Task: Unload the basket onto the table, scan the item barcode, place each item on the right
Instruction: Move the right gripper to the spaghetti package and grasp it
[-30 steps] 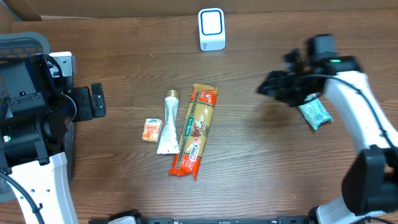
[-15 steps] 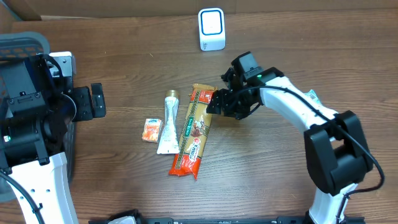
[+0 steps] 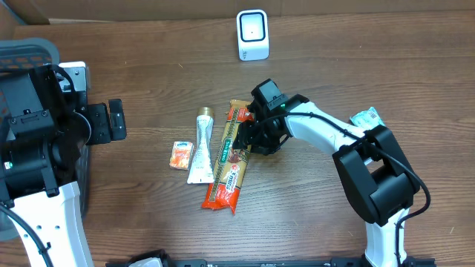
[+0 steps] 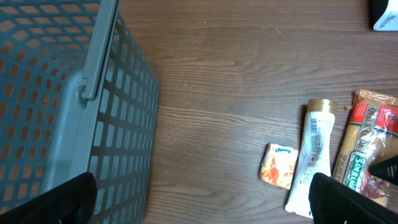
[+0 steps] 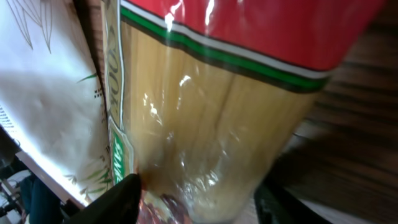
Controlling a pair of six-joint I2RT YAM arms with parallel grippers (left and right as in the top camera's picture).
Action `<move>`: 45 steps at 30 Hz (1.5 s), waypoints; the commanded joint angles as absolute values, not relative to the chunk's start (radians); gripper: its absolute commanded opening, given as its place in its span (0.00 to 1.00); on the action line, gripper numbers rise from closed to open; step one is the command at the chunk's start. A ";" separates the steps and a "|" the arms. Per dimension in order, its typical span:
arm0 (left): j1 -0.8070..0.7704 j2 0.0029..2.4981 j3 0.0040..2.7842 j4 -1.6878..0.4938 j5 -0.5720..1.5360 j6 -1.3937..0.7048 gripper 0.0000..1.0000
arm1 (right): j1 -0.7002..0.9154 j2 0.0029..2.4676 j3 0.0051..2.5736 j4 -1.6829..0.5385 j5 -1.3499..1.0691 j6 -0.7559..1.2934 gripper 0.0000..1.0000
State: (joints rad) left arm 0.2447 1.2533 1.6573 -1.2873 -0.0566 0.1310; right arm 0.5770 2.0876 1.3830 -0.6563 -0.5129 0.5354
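Spaghetti pack (image 3: 231, 157) lies within right gripper (image 5: 198, 200), grip unclear; left gripper (image 4: 200, 202) spread wide.

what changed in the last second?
The right gripper swung left across the table from the far right and came down on the spaghetti pack, a finger on either side. Whether it has gripped yet is unclear, and the pack hasn't moved. Unchanged: left gripper open, tube, orange packet, scanner.
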 commanded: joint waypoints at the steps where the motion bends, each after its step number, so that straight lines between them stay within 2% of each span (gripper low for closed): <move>1: 0.249 1.255 1.671 -1.286 -0.052 0.142 1.00 | 0.591 2.091 1.339 -0.627 -0.482 0.622 0.57; 3: 0.249 1.255 1.671 -1.286 -0.052 0.142 1.00 | 0.594 2.091 1.323 -0.614 -0.479 0.629 0.57; 4: 0.249 1.255 1.671 -1.286 -0.052 0.142 1.00 | 0.595 2.091 1.319 -0.615 -0.473 0.628 0.52; 10: 0.249 1.255 1.671 -1.286 -0.052 0.142 1.00 | 0.591 2.091 1.317 -0.633 -0.472 0.624 0.09; 12: 0.249 1.255 1.671 -1.286 -0.052 0.142 1.00 | 0.580 2.077 1.318 -0.641 -0.473 0.617 0.04; 19: 0.249 1.255 1.671 -1.286 -0.052 0.142 1.00 | 0.521 1.939 1.343 -0.762 -0.471 0.490 0.04; 23: 0.249 1.255 1.671 -1.286 -0.052 0.142 1.00 | 0.494 1.853 1.428 -0.973 -0.434 0.439 0.04; 26: 0.249 1.255 1.671 -1.286 -0.052 0.142 1.00 | 0.492 1.846 1.588 -1.250 -0.234 0.414 0.04; 30: 0.249 1.255 1.671 -1.286 -0.052 0.142 1.00 | 0.505 1.846 1.737 -1.433 0.010 0.441 0.04; 36: 0.249 1.255 1.671 -1.286 -0.052 0.142 1.00 | 0.536 1.871 1.774 -1.473 0.190 0.468 0.04; 41: 0.249 1.255 1.671 -1.286 -0.052 0.142 1.00 | 0.569 1.998 1.774 -1.527 0.316 0.503 0.04; 45: 0.249 1.255 1.671 -1.286 -0.052 0.142 1.00 | 0.592 2.090 1.774 -1.531 0.316 0.502 0.04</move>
